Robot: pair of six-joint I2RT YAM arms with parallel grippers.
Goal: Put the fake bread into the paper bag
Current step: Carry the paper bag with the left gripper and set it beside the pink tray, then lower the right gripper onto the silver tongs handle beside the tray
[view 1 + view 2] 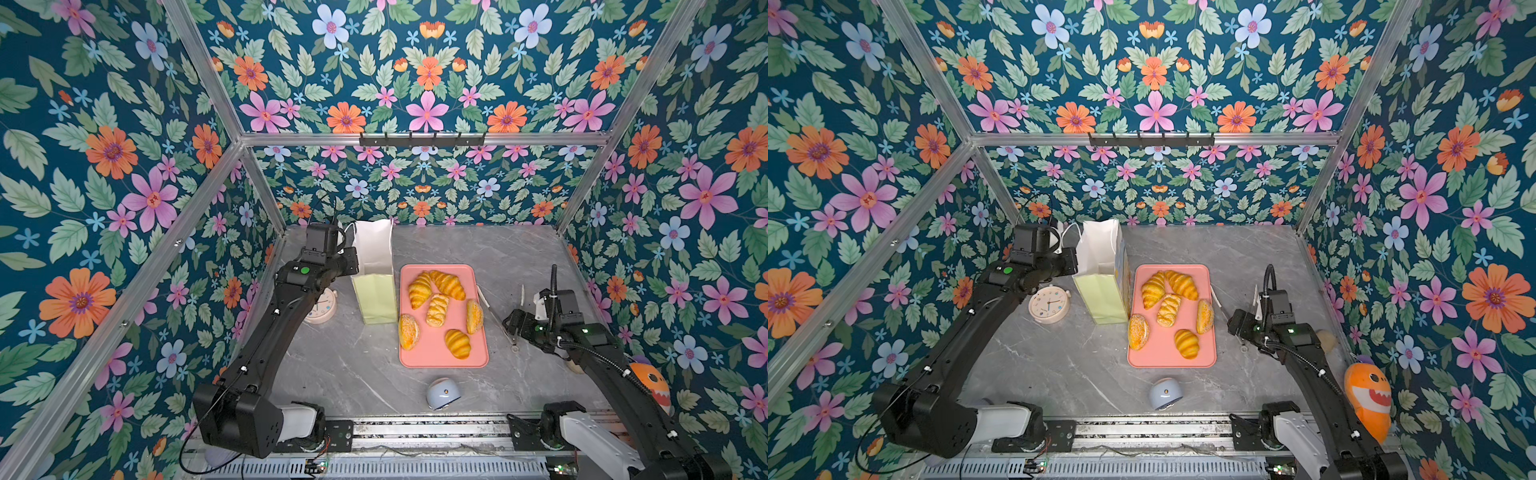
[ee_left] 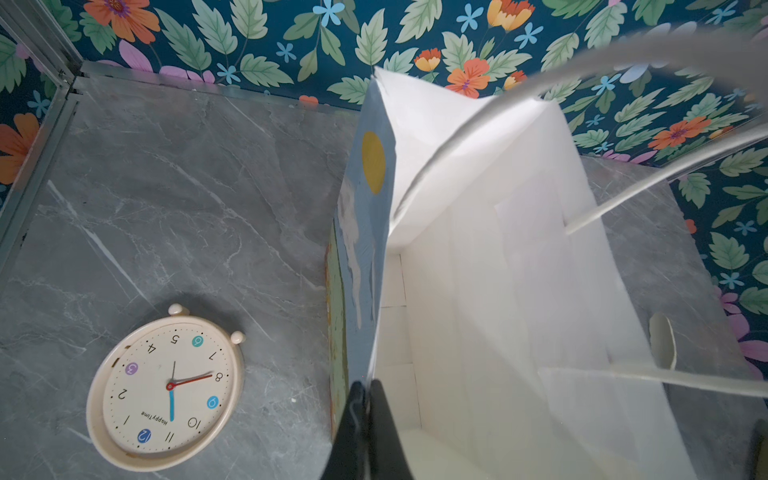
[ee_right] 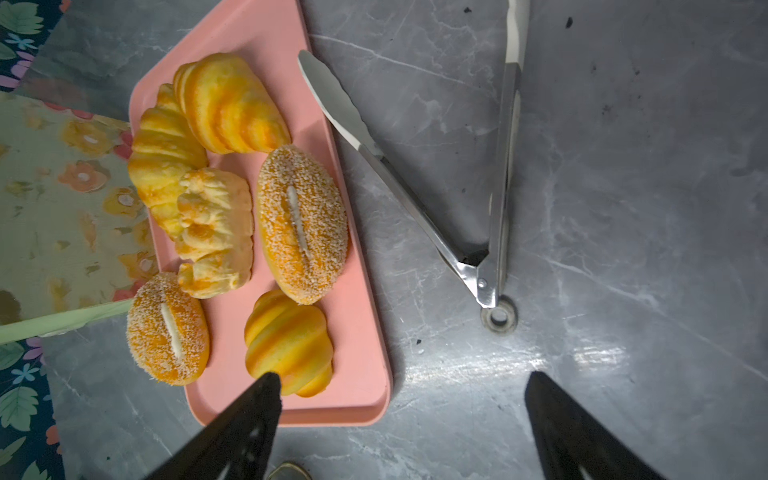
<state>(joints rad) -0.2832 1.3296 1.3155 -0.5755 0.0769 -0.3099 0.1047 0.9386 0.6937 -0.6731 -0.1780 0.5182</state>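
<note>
Several glossy golden pieces of fake bread (image 1: pixel 446 284) (image 3: pixel 301 222), croissants and seeded buns, lie on a pink tray (image 1: pixel 432 357) in both top views. Just left of the tray stands the paper bag (image 1: pixel 376 299) (image 1: pixel 1100 297), its mouth open and its white inside showing in the left wrist view. My left gripper (image 2: pixel 365 384) is shut on the bag's (image 2: pixel 478 291) printed wall at the rim. My right gripper (image 3: pixel 403 376) (image 1: pixel 509 324) hangs open over the table just off the tray's right edge, with nothing between its fingers and one finger near a croissant (image 3: pixel 286 340).
Metal tongs (image 1: pixel 496 316) (image 3: pixel 436 232) lie open on the table between the tray and my right arm. A cream clock (image 2: pixel 166 388) (image 1: pixel 1048 305) lies left of the bag. A pale blue round object (image 1: pixel 442 392) sits at the front, and an orange shark toy (image 1: pixel 1368 399) at the right wall.
</note>
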